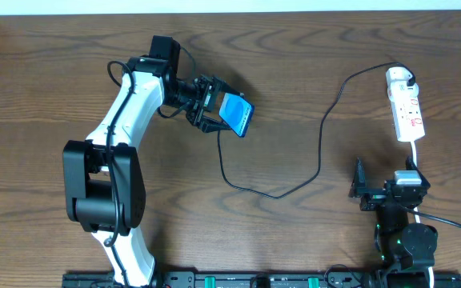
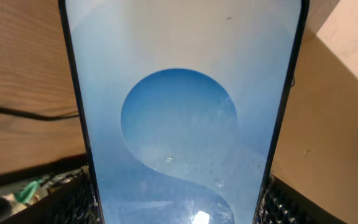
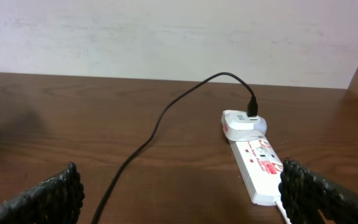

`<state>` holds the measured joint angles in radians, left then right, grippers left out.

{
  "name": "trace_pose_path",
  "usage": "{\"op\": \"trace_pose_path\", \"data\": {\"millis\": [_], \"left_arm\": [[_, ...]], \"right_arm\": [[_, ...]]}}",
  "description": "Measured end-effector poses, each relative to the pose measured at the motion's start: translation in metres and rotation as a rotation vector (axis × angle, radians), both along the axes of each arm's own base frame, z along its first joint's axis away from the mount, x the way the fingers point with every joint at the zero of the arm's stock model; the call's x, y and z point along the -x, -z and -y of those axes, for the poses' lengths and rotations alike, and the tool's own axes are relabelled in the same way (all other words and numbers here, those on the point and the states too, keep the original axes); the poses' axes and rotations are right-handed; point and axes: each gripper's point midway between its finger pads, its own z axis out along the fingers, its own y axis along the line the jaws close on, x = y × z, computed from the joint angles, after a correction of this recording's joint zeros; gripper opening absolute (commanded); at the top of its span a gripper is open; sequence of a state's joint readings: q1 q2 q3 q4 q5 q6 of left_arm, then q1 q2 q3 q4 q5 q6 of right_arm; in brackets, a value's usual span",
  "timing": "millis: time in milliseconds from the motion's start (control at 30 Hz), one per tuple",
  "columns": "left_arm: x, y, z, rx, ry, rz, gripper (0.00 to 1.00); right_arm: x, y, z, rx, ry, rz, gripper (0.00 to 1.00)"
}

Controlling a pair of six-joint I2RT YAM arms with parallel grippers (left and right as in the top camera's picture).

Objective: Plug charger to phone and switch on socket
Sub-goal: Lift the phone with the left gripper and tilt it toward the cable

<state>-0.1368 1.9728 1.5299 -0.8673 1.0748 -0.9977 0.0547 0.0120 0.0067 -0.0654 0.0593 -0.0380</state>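
**Phone** (image 1: 236, 114): pinched by its long edges between the left fingers (image 2: 70, 200), held tilted with the blue screen lit. In the left wrist view it fills the space between them.

**Charger** (image 1: 320, 144): the black cable leaves from just beside the left fingers and loops over the worktop (image 1: 294, 48). It ends at its white plug head (image 3: 242, 121), which is seated in the far end of the socket (image 3: 261, 167). Its phone end passes out of sight at the left fingers, so it cannot be told whether the tip is in the port.

**Right fingers** (image 3: 48, 196): spread wide and pinching nothing. The socket lies ahead of them, towards their right-hand side and apart from them.

**Assessment:** the step in hand appears to be joining the connector to the phone, and the join is unconfirmed. If it is made, the next move falls to the right arm. It would have to advance to the socket and press one fingertip squarely on the switch. The switch position is too small to read.
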Motion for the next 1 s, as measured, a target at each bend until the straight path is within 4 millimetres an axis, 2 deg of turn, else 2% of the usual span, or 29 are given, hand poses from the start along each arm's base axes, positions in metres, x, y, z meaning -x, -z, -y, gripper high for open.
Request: {"op": "trace_pose_path", "data": {"millis": [600,1000], "left_arm": [[0.003,-0.013,0.007,0.079,-0.099,-0.223,0.64],[0.004,-0.015,0.008,0.082,-0.15,-0.324,0.64]], "right_arm": [[0.0,0.0,0.0,0.0,0.0,0.0,0.99],[0.0,0.0,0.0,0.0,0.0,0.0,0.99]]}}
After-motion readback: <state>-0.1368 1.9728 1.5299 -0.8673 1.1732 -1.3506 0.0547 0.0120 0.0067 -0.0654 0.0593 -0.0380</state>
